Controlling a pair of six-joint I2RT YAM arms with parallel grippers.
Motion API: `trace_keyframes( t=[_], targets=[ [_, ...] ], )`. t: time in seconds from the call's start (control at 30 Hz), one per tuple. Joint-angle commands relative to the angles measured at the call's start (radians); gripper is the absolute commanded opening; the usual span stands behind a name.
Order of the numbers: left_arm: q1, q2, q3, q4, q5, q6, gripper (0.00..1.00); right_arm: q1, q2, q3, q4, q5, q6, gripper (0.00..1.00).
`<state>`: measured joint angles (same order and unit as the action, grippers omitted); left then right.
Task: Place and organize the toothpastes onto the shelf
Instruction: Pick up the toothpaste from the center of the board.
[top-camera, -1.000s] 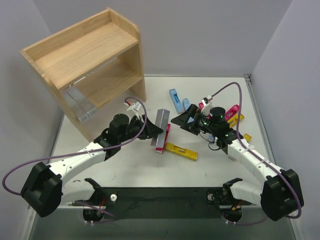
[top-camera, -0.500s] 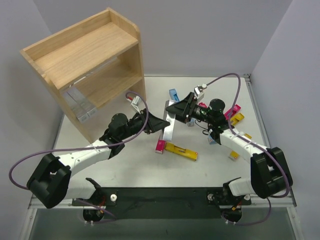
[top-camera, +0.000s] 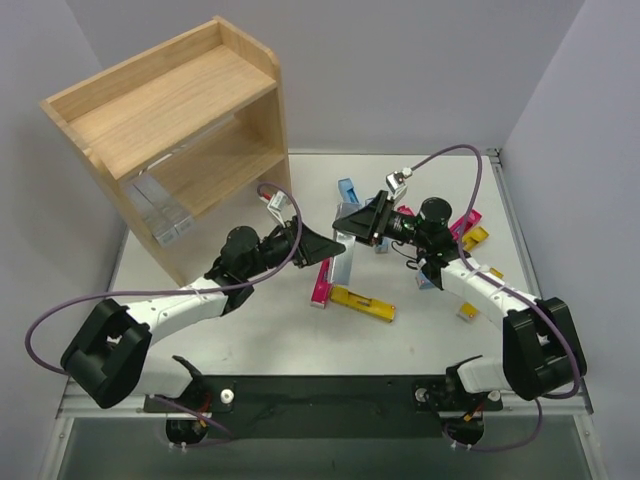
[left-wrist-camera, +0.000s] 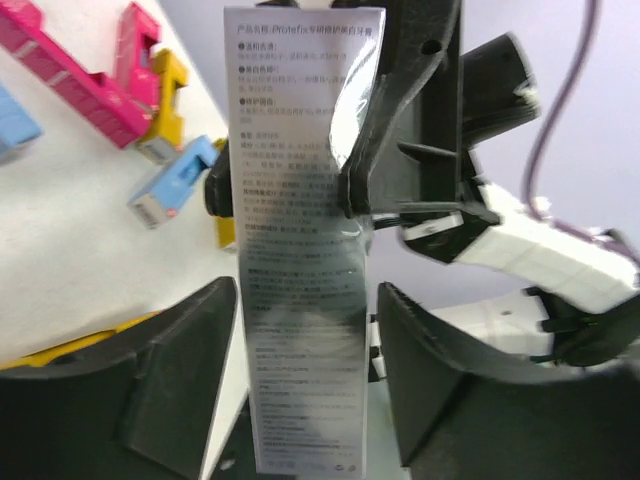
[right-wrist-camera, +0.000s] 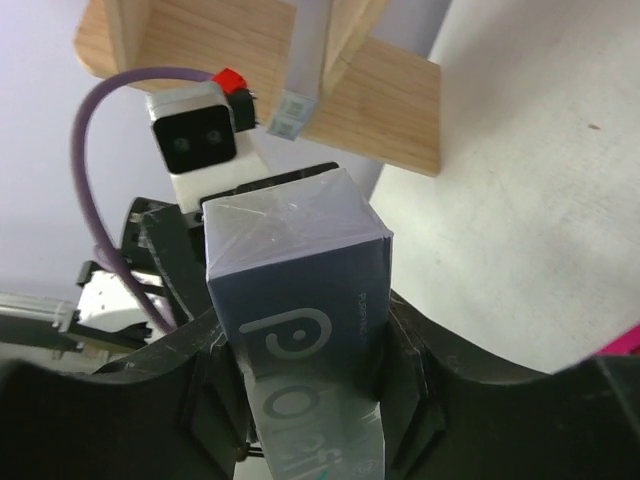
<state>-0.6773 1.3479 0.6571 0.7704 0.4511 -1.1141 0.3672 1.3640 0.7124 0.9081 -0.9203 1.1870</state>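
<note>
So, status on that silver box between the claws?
Right gripper shut on silver-grey toothpaste carton. Left gripper open around it, not gripping. Left arm sits between carton and shelf.

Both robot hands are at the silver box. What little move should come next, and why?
Probably the left gripper should slide straight back off the silver carton. The right gripper is clamped on it, while the left fingers stand apart with gaps on both sides, so the left isn't gripping it.
</note>
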Motion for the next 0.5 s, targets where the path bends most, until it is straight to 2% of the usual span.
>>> trace_keyframes(
  t=[0.0,0.03,0.07,0.1,0.13,0.17,0.23,0.37,0.47],
  targets=[
    [-0.007,-0.088,0.078,-0.242,-0.055,0.199,0.78,0.004,-0.12,0.085,-0.356,0.062,-0.229,0.25],
    [-0.011,-0.107,0.1,-0.303,-0.116,0.238,0.82,0.007,-0.137,0.122,-0.453,0.098,-0.283,0.25],
    [-0.031,-0.145,0.116,-0.365,-0.164,0.279,0.85,0.007,-0.161,0.143,-0.623,0.177,-0.378,0.25],
    [-0.048,-0.164,0.131,-0.491,-0.213,0.366,0.88,0.012,-0.17,0.163,-0.699,0.22,-0.413,0.25],
    [-0.065,-0.182,0.166,-0.555,-0.332,0.41,0.91,0.018,-0.184,0.203,-0.771,0.262,-0.443,0.25],
    [-0.085,-0.205,0.18,-0.659,-0.391,0.449,0.91,0.022,-0.187,0.222,-0.893,0.358,-0.492,0.25],
    [-0.158,-0.222,0.206,-0.729,-0.536,0.546,0.95,0.041,-0.198,0.264,-0.997,0.456,-0.513,0.25],
    [-0.286,-0.204,0.271,-0.83,-0.67,0.638,0.96,0.067,-0.209,0.294,-1.13,0.618,-0.488,0.29],
    [-0.386,-0.165,0.295,-0.829,-0.753,0.665,0.96,0.107,-0.204,0.331,-1.205,0.756,-0.474,0.3]
  ],
)
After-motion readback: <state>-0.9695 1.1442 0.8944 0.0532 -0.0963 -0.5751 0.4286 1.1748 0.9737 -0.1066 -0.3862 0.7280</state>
